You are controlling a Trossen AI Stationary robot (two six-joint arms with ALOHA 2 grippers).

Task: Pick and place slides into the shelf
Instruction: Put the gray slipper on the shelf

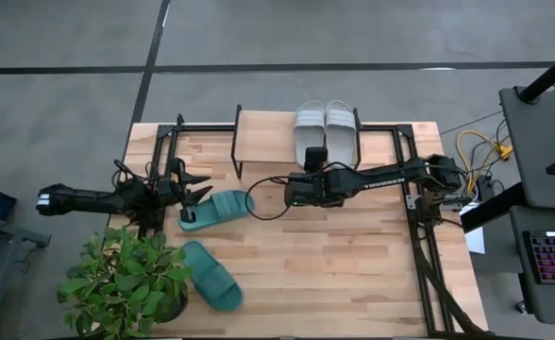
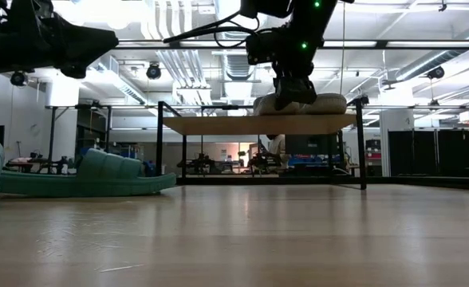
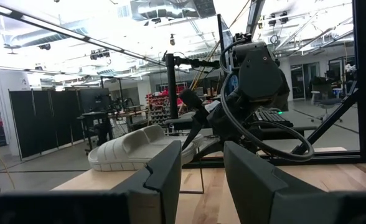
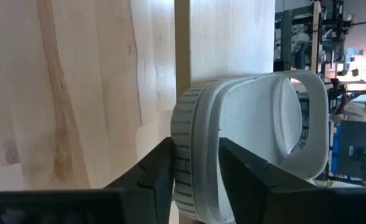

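Left gripper (image 1: 199,195), on an arm stretched level from the table's 9 o'clock edge, hovers with fingers spread and empty over the heel of a teal slide (image 1: 219,209). Second teal slide (image 1: 211,275) lies at 7 o'clock beside a plant (image 1: 126,279). Shelf (image 1: 263,138) stands at 12 o'clock, bearing two grey slides (image 1: 326,129) on its right half. Right gripper (image 4: 194,163), its arm reaching in from 3 o'clock, opens around the heel rim of the left grey slide (image 4: 251,140).

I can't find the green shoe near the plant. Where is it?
In the high view, that teal rubber slide lies on the wooden table's front left, beside the potted plant.
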